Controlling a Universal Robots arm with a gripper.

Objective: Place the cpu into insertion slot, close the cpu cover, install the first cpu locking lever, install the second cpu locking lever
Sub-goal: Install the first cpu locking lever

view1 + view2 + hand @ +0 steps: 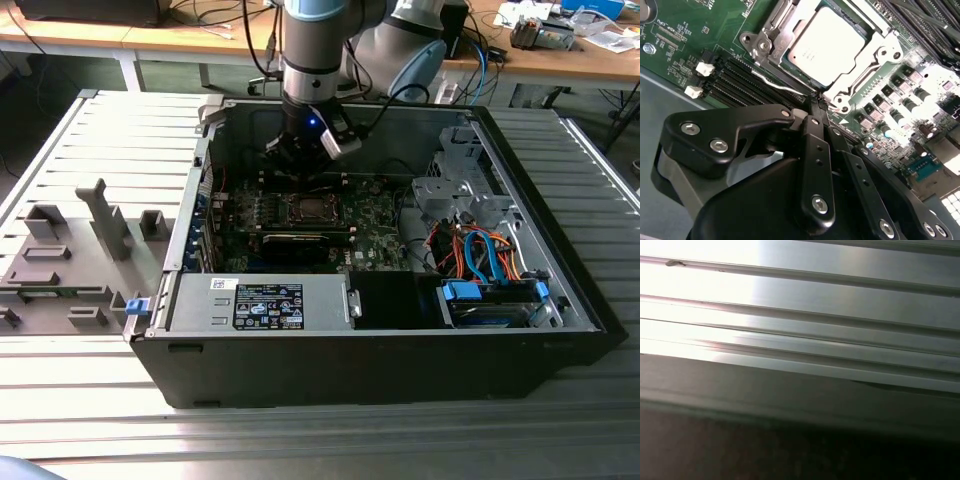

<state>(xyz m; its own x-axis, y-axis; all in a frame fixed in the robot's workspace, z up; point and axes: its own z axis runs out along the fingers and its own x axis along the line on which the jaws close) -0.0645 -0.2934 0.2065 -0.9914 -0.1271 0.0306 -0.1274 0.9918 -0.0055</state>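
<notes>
**Gripper tips at the edge of the covered socket**

In the second wrist view the gripper (816, 102) has its two black fingers (815, 150) brought together, the tips almost meeting, at the near corner of the insertion slot (790, 85). A thin silver wire lever (772, 85) runs along the socket edge to the tips, but I cannot tell if the tips grip it or only touch it.

Just beyond the fingertips the cpu (825, 45) lies flat in the socket, its light metal top showing. The cpu cover (862, 82) lies down around it, so the chip shows through the cut-out centre. Beside the fingers, on one side, stand the long dark memory slots (737, 75) on the green board (695, 25).

In the exterior view the gripper (303, 160) is lowered into the open computer case (300, 370), right above the cpu socket (312, 208).
</notes>
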